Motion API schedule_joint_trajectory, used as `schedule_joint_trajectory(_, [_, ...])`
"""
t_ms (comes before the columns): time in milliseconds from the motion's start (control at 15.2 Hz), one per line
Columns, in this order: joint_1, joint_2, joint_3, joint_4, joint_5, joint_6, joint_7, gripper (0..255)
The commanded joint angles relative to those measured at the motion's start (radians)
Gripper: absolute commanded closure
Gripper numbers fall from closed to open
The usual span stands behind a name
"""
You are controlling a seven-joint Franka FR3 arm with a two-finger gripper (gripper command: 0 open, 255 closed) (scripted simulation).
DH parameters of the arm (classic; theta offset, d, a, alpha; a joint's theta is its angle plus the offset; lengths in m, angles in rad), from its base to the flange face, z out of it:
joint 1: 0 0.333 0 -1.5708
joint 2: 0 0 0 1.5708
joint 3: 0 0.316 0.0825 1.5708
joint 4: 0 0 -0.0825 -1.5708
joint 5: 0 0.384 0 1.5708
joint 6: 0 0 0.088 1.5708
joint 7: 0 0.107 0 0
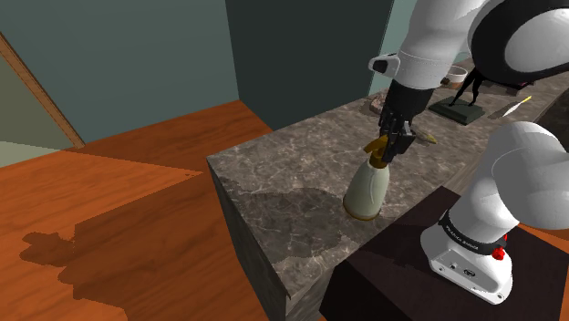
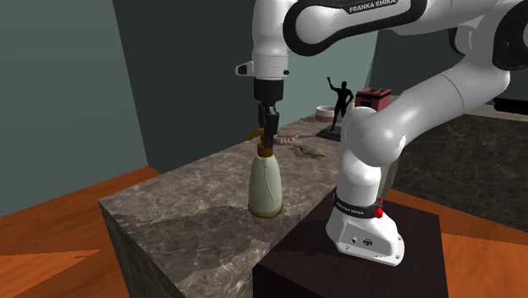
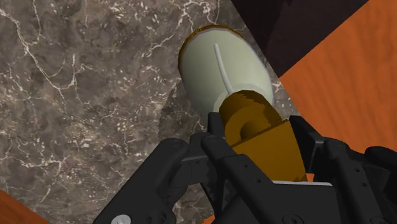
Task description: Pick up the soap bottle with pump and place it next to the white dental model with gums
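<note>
- Grey veined stone counter (image 2: 182, 212): the pale rounded soap bottle with brown pump (image 2: 265, 184) is stood upright at its near edge.
- The all-black gripper (image 2: 267, 142) is placed straight above it, fingers closed on the pump head.

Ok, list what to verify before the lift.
1. Hand shut on the soap bottle: ok, its fingers clasp the golden pump.
2. Bottle upright: ok.
3. Base seated on the marble counter: ok, not yet lifted.
4. Dental model located: cannot tell; small items lie beyond the bottle.
5. Black figurine apart from the bottle: ok, it stands further along the counter.
</note>
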Motion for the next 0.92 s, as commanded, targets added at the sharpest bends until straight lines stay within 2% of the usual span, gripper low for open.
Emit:
schedule_joint_trajectory(0, [0.001,0.000,0.001,0.029,0.000,-0.028,0.003,255])
schedule_joint_trajectory(858, [-0.002,0.027,-0.005,0.216,-0.007,-0.188,0.010,255])
